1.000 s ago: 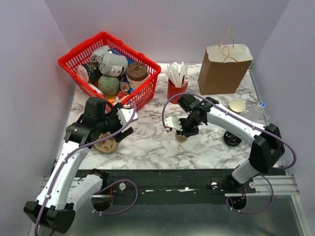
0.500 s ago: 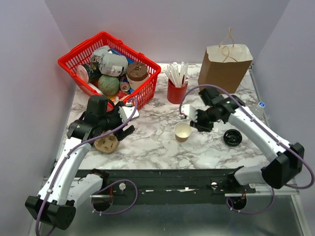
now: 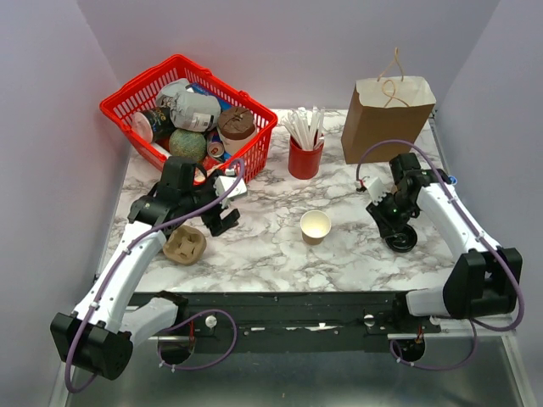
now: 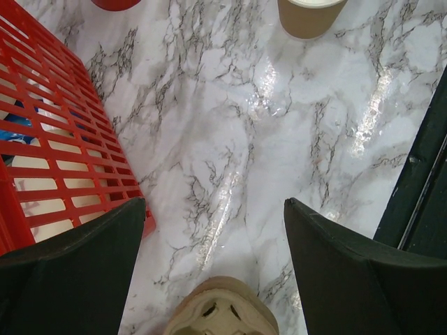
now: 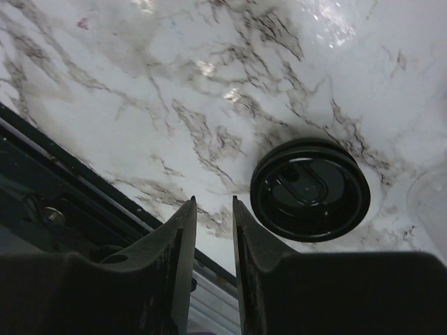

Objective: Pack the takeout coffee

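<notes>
The takeout coffee, as a lidded cup, is out of view. A lidless tan paper cup (image 3: 316, 226) (image 4: 307, 14) stands upright mid-table. A loose black lid (image 3: 401, 238) (image 5: 309, 188) lies to its right. My right gripper (image 3: 392, 220) (image 5: 213, 201) hovers just beside and above that lid, its jaws a narrow gap apart with nothing between them. My left gripper (image 3: 218, 217) (image 4: 213, 202) hangs wide open and empty beside the red basket (image 3: 114, 108), over a pulp cup carrier (image 3: 185, 244) (image 4: 220, 310).
A brown paper bag (image 3: 386, 119) stands open at the back right. A red cup with straws (image 3: 305, 157) sits between bag and basket. The basket holds several items. A clear plastic piece (image 3: 445, 193) lies near the right edge.
My right gripper let go of the tan cup, left it standing and swung right to the black lid. The left arm shifted slightly toward the middle.
</notes>
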Tool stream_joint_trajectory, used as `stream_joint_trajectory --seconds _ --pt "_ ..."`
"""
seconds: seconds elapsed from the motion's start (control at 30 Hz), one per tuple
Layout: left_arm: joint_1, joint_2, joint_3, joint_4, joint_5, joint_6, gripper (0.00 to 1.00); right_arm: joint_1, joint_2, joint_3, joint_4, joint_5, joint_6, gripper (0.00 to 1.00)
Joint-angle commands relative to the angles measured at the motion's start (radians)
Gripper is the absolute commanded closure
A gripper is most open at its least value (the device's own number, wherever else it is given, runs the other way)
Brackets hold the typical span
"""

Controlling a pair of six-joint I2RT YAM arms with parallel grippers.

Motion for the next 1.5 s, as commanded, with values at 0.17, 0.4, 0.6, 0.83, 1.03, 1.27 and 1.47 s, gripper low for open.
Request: stream_joint_trajectory --seconds 0.17,0.4,0.6,0.83,1.03,1.27,1.47 --pt "-0.014 -0.002 0.020 0.038 0.034 -0.009 0.12 -0.103 0.088 0.031 0.044 0.132 -0.014 0.64" --pt "-0.017 -0.013 0.008 0.030 0.025 -0.006 0.12 -0.111 -0.009 -0.120 0.127 0.189 -0.284 0.63" --pt "-0.025 -0.011 0.006 0.030 0.020 -0.006 0.12 -0.111 0.109 0.055 0.078 0.105 -0.076 0.58" --pt "-0.031 -0.010 0.008 0.012 -0.003 0.005 0.11 -0.111 0.177 0.105 0.047 0.088 0.233 0.49" --pt "-0.031 -0.002 0.012 -0.002 -0.014 0.011 0.11 -0.111 0.174 0.026 0.041 0.117 0.286 0.49" --pt "-0.031 0.012 0.019 -0.010 -0.017 0.012 0.12 -0.111 0.195 -0.017 0.073 0.119 0.306 0.49" --pt "-0.031 0.021 0.023 -0.003 -0.017 0.009 0.11 -0.111 0.226 -0.014 0.087 0.119 0.316 0.49"
